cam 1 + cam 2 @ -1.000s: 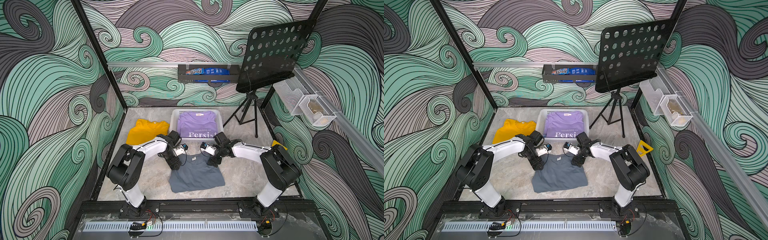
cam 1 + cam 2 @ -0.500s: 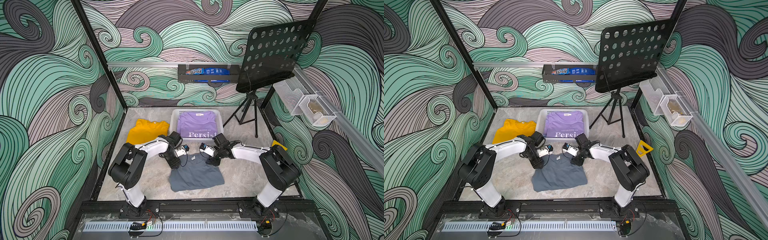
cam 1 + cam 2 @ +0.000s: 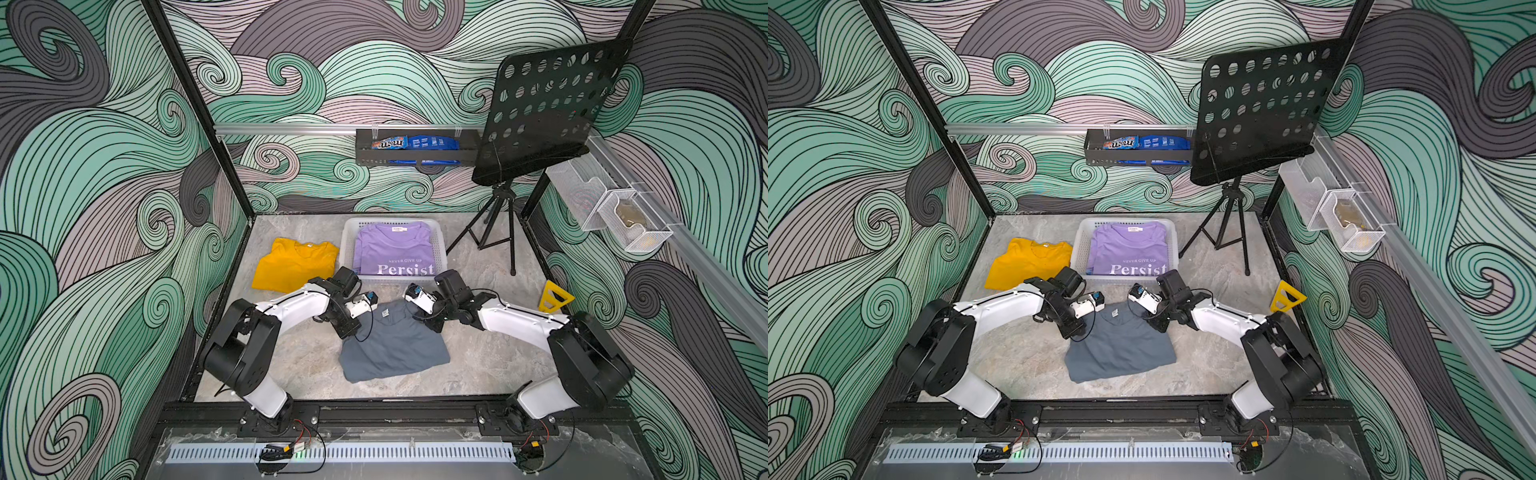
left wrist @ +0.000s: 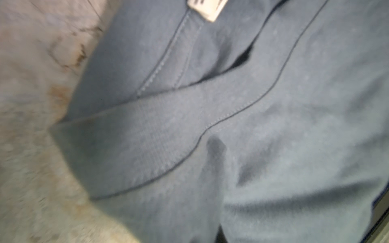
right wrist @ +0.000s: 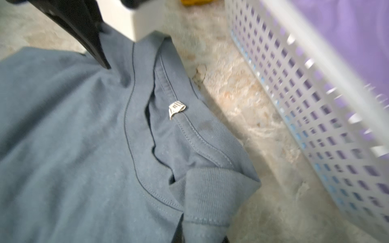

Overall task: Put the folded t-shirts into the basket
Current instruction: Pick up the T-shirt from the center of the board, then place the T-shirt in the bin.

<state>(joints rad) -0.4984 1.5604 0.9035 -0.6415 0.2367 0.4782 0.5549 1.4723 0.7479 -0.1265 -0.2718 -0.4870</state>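
A slate grey folded t-shirt (image 3: 395, 349) (image 3: 1121, 353) lies at the middle of the table, collar end towards the basket. My left gripper (image 3: 349, 332) (image 3: 1073, 332) is shut on its left collar-end corner. My right gripper (image 3: 434, 326) (image 3: 1160, 326) is shut on the right corner. In the right wrist view the ribbed collar (image 5: 210, 189) is bunched at my right gripper (image 5: 200, 237). The left wrist view is filled with grey cloth (image 4: 210, 126). The white lattice basket (image 3: 349, 245) (image 3: 1079, 249) (image 5: 315, 105) holds the lavender "Persist" shirt (image 3: 397, 253) (image 3: 1129, 249). A mustard yellow shirt (image 3: 295, 266) (image 3: 1027, 266) lies left of the basket.
A black music stand on a tripod (image 3: 494, 232) stands at the back right. A yellow triangle (image 3: 555, 297) sits near the right edge. A black rack with snack bags (image 3: 415, 149) hangs on the back wall, and white mesh bins (image 3: 623, 220) hang on the right wall.
Both grippers have gone from open to shut on the grey shirt's collar-end corners. The arms have barely shifted, and the cloth is bunched at the jaws.
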